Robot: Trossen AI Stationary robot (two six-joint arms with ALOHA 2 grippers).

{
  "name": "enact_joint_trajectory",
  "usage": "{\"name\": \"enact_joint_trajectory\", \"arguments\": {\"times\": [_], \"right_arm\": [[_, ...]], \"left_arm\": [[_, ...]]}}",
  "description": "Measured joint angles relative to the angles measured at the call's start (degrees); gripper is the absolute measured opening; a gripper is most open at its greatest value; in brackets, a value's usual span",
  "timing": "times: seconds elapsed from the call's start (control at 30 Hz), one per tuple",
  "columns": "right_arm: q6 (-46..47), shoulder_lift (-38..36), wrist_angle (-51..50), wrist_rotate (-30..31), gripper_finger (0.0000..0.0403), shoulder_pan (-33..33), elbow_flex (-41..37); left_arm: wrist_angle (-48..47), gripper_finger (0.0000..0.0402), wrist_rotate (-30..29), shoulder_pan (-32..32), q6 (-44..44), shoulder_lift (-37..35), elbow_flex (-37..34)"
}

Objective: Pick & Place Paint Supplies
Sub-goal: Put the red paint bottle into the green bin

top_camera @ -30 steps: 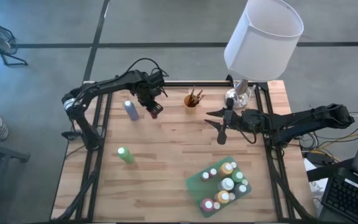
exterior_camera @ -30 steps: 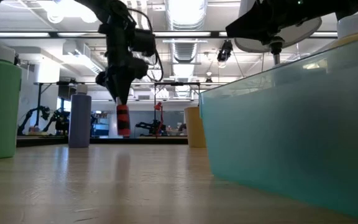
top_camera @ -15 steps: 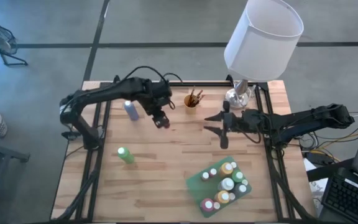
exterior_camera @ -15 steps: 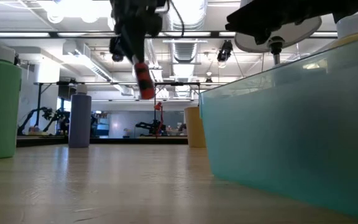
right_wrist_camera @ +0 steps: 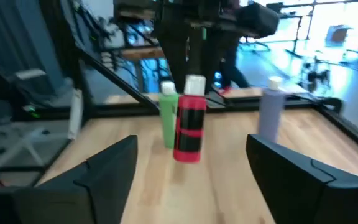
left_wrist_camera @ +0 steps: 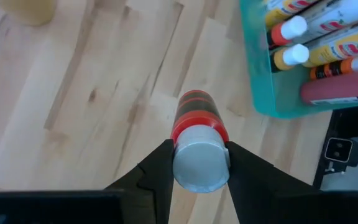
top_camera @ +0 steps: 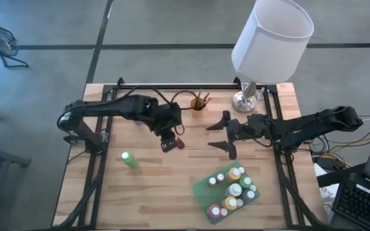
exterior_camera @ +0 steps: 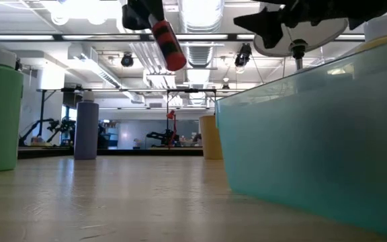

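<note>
Red paint bottle with black bands and a white cap (top_camera: 178, 142) — tilted, lifted off the worktop, green white-capped bottle (top_camera: 130, 160) upright, lilac bottle (exterior_camera: 86, 130) upright, more bottles standing in the teal tray (top_camera: 204, 186)

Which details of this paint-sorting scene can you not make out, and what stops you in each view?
- Lavender bottle: hidden under the left arm in the high view.
- Bottles in the teal bin: hidden behind its frosted wall in the low view.
- Red bottle label: unreadable; the left wrist view sees it from the cap end, and the right wrist view is blurred.
- Brushes in the yellow cup: too small to count in the high view.
</note>
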Motion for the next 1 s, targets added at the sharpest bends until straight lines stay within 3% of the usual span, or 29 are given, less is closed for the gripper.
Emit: {"name": "enact_joint_trajectory", "arguments": {"times": [0.13, 0.43, 0.73, 1.0], "right_arm": [[1.63, 4.63, -0.81, -1.95, 0.0318, 0.0, 3.48], [0.43, 14.79, -13.63, -2.25, 0.0338, 1.16, 16.24], [0.64, 17.7, -8.0, -1.75, 0.0317, 4.19, 16.05], [-0.58, 17.72, -8.43, 1.66, 0.0297, 4.09, 15.85]], "left_arm": [[0.14, 0.0128, -0.34, -1.36, -0.91, 0.31, -0.24], [0.26, 0.0128, -1.53, -5.06, 1.17, 4.33, 1.5], [-0.79, 0.0128, -6.37, -6.48, 6.4, 7.56, 9.16], [-3.63, 0.0128, -6.57, -6.48, 11.8, 13.29, 16.43]]}}
